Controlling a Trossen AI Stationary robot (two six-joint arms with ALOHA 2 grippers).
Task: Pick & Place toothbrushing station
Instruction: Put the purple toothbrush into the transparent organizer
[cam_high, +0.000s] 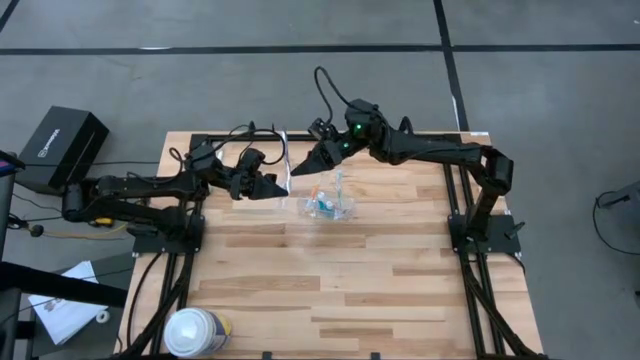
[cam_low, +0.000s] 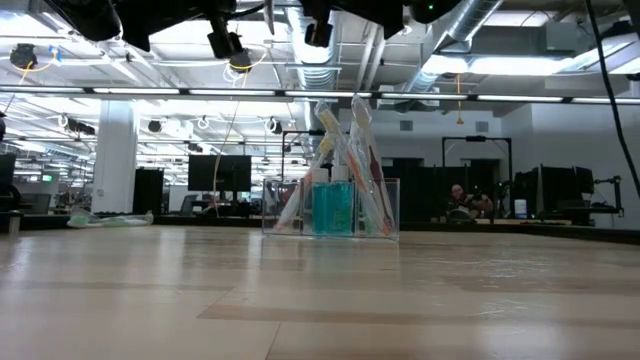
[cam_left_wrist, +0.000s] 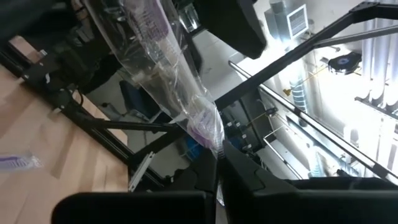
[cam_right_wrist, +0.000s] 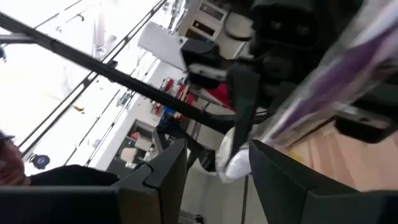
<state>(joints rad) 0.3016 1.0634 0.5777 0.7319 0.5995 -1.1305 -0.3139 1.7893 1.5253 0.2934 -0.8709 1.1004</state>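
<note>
A small clear cup (cam_high: 328, 206) stands on the table's middle and holds several slim toothbrushes and blue tubes with white tops; it also shows in the low view (cam_low: 330, 208). My left gripper (cam_high: 278, 187) is just left of the cup, shut on a purple toothbrush in a clear wrapper (cam_high: 285, 160), which also shows in the left wrist view (cam_left_wrist: 168, 68). My right gripper (cam_high: 304, 168) is open beside that toothbrush, behind the cup. In the right wrist view the wrapper's crumpled end (cam_right_wrist: 233, 158) lies between its fingers; whether they touch it I cannot tell. My left gripper pinches the wrapped toothbrush between its two fingers at the wrapper's bunched purple end (cam_left_wrist: 208, 127). The toothbrush runs on from the fingertips, lifted clear of the table, its free end (cam_high: 283, 132) toward the far edge.
A big white canister (cam_high: 195, 332) stands at the near left corner. A black box (cam_high: 62, 148) and papers (cam_high: 60, 300) lie off the table's left. A small purple wrapped item (cam_left_wrist: 18, 163) lies on the wood. Bare wood shows nearer than the cup.
</note>
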